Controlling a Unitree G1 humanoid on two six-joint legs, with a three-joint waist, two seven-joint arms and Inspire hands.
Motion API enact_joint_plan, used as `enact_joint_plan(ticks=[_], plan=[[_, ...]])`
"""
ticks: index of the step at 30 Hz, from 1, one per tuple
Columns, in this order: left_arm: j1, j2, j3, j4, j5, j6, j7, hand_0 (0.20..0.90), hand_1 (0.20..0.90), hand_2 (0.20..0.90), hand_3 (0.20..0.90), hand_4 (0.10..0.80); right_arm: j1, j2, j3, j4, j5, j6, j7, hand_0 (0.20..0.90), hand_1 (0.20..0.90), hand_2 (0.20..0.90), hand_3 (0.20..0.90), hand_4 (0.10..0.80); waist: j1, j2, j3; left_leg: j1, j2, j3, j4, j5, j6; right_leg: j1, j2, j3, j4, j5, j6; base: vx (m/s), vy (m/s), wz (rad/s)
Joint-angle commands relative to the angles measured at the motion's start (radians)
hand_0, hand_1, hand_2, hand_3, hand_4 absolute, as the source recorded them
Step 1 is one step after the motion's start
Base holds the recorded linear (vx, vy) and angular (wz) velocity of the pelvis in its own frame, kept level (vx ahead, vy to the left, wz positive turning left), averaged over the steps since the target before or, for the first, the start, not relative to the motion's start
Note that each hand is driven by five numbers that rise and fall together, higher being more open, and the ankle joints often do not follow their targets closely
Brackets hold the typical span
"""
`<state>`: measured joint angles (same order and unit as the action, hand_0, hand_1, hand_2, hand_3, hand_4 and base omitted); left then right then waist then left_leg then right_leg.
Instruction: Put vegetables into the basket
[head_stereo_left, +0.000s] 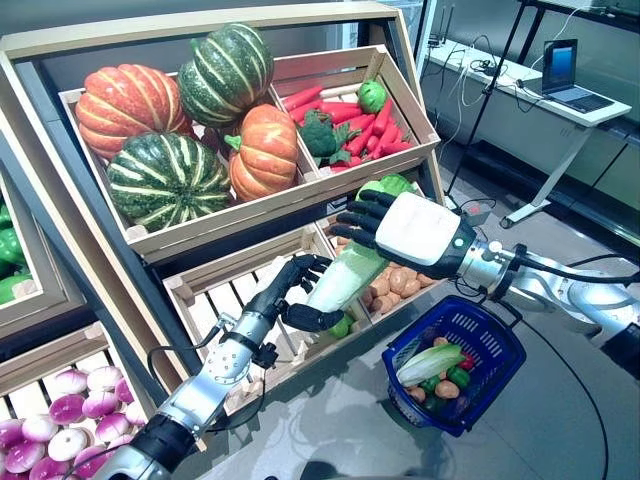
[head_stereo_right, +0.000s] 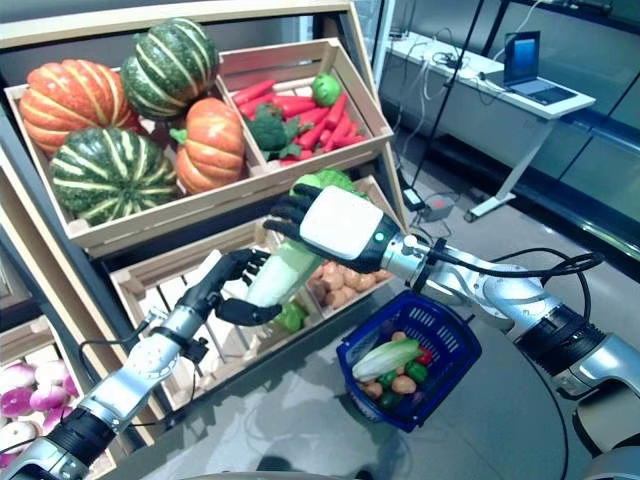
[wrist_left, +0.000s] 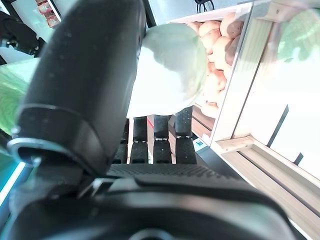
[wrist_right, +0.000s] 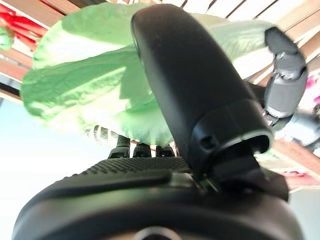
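A long pale green cabbage (head_stereo_left: 345, 278) is held up in front of the stand's lower crate, in my left hand. My left hand (head_stereo_left: 278, 295) is shut on its white base, fingers and thumb curled round it (wrist_left: 170, 75). My right hand (head_stereo_left: 420, 232) is open at its leafy top. The blue basket (head_stereo_left: 480, 330) stands on the floor below my right hand. In it lie another pale cabbage (head_stereo_left: 428, 365) and small red, green and orange vegetables.
The slanted wooden stand (head_stereo_left: 300, 195) with its crates rises right behind both hands. A white desk (head_stereo_left: 540, 100) with a laptop stands at the back right. Grey floor lies around the basket.
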<state>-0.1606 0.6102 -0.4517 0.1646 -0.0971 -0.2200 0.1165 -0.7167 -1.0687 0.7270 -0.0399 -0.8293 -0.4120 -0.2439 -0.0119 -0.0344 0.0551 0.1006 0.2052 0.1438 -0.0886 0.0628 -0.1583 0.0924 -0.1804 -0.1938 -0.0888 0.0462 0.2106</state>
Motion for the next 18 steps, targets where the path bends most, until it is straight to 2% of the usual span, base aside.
enact_joint_plan(ticks=[1,10,18], plan=[[-0.239,0.002,-0.036,-0.063,-0.05,-0.12,0.007,0.3,0.3,0.3,0.3,0.4,-0.104,0.002,0.032,-0.098,0.0,-0.033,-0.018,0.9,0.9,0.9,0.9,0.8,0.013,-0.031,-0.071,-0.011,-0.044,0.012,0.001,-0.074,0.044,-0.008,-0.009,0.036,0.009,-0.01,-0.015,0.0,0.0,0.0],[-0.241,0.011,-0.053,-0.122,-0.179,-0.133,-0.083,0.3,0.3,0.3,0.3,0.4,-0.126,0.011,0.126,-0.012,-0.028,0.009,0.072,0.9,0.9,0.9,0.9,0.8,0.025,-0.036,-0.072,-0.015,-0.045,0.008,0.001,-0.071,0.041,-0.005,-0.009,0.026,0.007,-0.007,-0.017,0.0,0.0,0.0],[-0.234,0.017,-0.075,-0.239,-0.33,-0.098,-0.207,0.3,0.3,0.3,0.3,0.4,-0.097,0.061,0.16,0.127,-0.089,0.111,0.128,0.9,0.9,0.9,0.9,0.8,0.038,-0.033,-0.068,-0.012,-0.044,0.006,0.001,-0.069,0.041,0.003,-0.01,0.012,0.006,-0.006,-0.018,0.0,0.0,0.0]])
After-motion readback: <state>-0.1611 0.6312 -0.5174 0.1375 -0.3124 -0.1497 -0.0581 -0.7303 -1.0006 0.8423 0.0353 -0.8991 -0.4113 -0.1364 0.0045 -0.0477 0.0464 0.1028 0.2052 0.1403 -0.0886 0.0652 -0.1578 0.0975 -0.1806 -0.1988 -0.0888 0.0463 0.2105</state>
